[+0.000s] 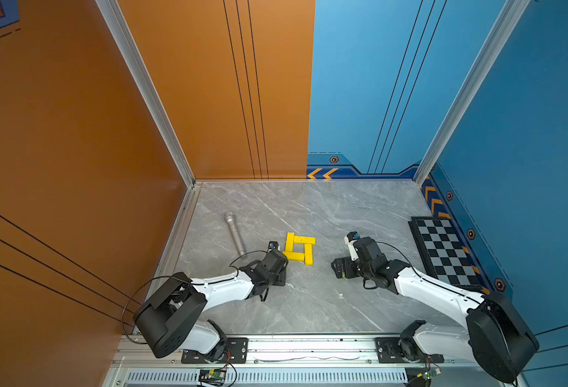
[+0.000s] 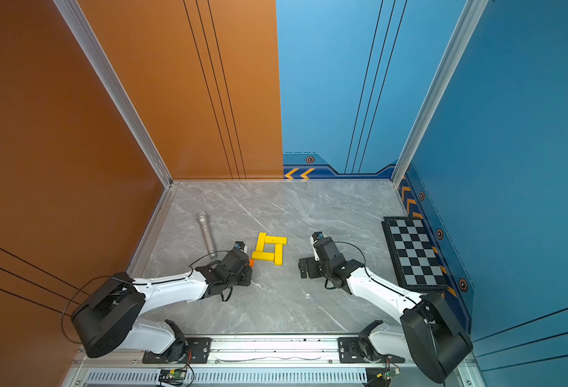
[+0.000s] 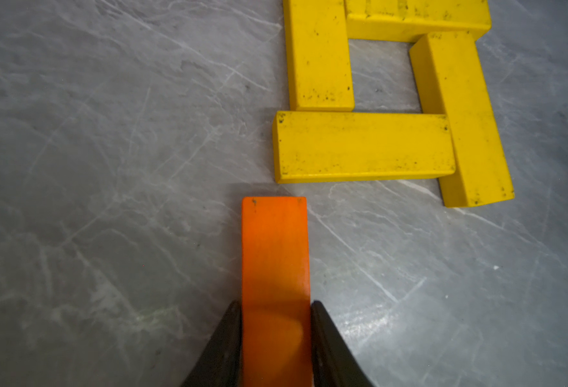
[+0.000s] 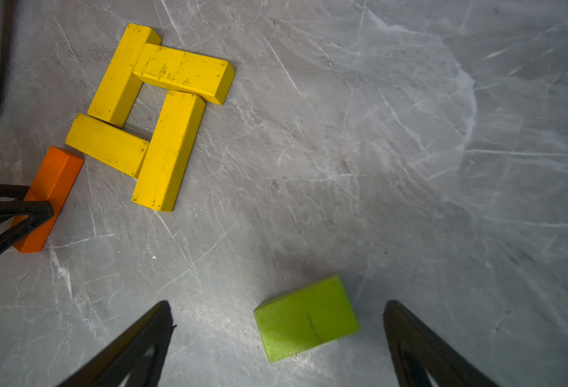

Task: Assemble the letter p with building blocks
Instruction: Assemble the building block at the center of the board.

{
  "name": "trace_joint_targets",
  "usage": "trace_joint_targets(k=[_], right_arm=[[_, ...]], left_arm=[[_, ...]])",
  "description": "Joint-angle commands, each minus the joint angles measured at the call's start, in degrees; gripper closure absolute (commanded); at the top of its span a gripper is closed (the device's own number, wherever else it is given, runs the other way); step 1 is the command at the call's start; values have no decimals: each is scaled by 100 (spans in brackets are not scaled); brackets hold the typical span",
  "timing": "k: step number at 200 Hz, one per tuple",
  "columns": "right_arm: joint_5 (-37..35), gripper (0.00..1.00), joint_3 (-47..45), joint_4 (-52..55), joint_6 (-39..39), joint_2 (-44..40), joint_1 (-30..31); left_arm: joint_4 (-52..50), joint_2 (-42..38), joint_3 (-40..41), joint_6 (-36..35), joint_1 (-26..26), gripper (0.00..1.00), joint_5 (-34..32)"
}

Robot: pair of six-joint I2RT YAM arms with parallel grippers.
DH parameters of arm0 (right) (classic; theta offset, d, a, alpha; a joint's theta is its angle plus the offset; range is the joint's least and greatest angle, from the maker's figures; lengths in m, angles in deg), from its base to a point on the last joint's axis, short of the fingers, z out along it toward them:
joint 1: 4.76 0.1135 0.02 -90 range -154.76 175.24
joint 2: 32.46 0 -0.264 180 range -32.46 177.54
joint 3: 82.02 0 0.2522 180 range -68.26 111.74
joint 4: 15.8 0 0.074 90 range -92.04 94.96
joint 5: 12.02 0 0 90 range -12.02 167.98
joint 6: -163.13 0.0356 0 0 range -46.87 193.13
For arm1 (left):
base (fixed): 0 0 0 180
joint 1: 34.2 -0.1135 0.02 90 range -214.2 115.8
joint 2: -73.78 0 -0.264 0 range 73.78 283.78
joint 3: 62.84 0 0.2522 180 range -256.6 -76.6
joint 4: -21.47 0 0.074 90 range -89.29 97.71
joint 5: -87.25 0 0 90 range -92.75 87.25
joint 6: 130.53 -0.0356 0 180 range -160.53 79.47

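Observation:
Four yellow building blocks (image 1: 299, 248) lie flat in a square loop on the grey table, also seen in the left wrist view (image 3: 363, 147) and the right wrist view (image 4: 148, 110). An orange block (image 3: 275, 251) lies just short of the loop's near-left corner, end toward it, with a small gap. My left gripper (image 3: 276, 308) is shut on it, and its fingers (image 4: 24, 211) press both long sides. A short lime green block (image 4: 306, 318) lies flat between the wide-open jaws of my right gripper (image 4: 280, 304), touching neither finger. Only part of the letter p shows, the yellow loop.
A grey metal cylinder (image 1: 235, 236) lies left of the loop, behind my left arm. A black-and-white chequered board (image 1: 446, 254) sits along the right wall. Walls close the table at the left, back and right.

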Motion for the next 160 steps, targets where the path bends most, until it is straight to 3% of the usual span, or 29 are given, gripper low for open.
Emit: trace_joint_targets(k=[1,160], right_arm=[[43,0,-103,105,-29,-124,-37],[74,0,-148,117,-30,-225,-142]], left_arm=[[-186,-77,10,-93,113,66,-150],[-225,235,-322,12,302,66,-307]])
